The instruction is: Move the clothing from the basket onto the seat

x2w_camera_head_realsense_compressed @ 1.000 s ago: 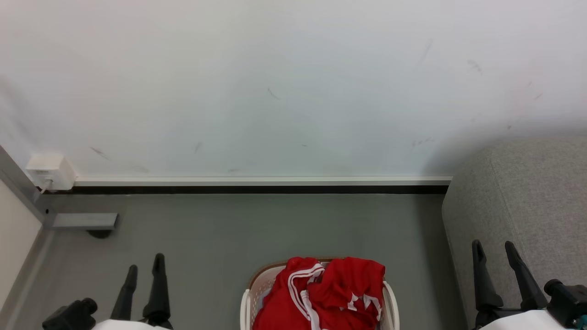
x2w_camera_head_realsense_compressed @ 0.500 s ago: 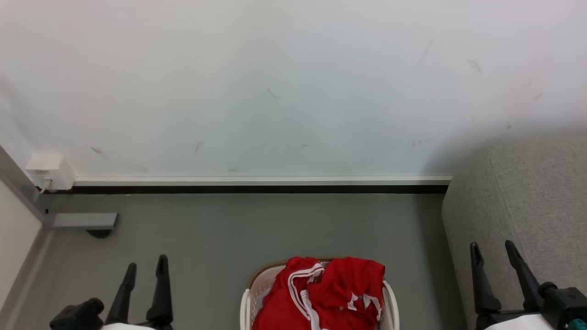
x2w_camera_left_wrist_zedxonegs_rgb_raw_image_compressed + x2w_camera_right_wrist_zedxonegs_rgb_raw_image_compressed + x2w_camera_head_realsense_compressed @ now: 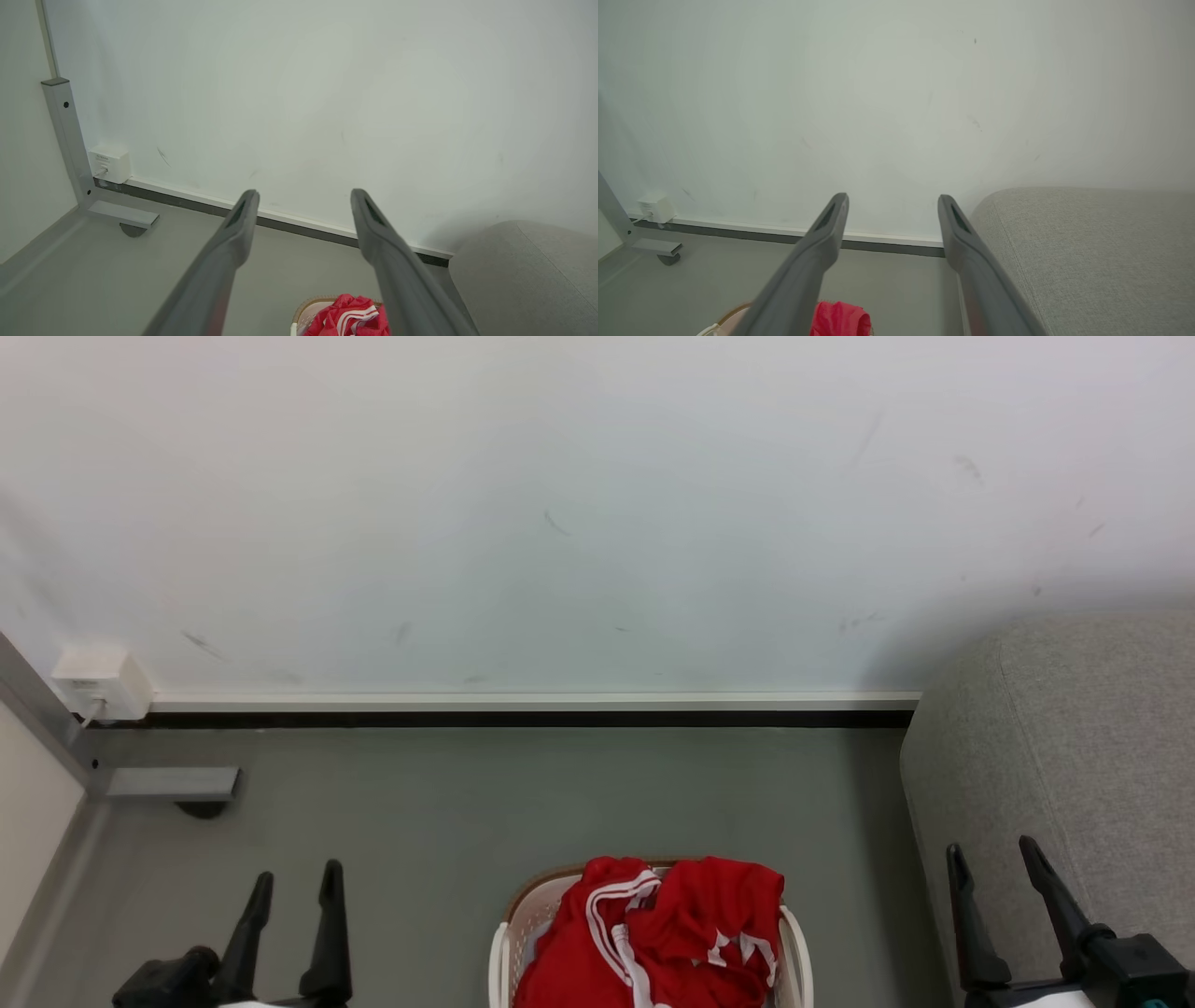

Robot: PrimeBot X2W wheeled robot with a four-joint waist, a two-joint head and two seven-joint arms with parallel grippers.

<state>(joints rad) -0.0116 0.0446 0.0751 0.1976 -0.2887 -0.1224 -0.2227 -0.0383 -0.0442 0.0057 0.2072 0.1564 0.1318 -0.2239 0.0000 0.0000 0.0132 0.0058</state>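
Left gripper (image 3: 297,875) and right gripper (image 3: 990,847) stand spread wide, empty. The clothing (image 3: 672,933) lies between them in the basket (image 3: 501,957), touching neither.

My left end effector (image 3: 297,874) sits at the lower left over the smooth grey floor (image 3: 467,803), its two dark fingers spread apart and empty. My right end effector (image 3: 990,847) is spread and empty too, in front of the large light grey fabric sofa (image 3: 1074,747). Between them, bright red sportswear with white stripes (image 3: 653,933) fills the oval cream-white perforated plastic basket (image 3: 499,963).
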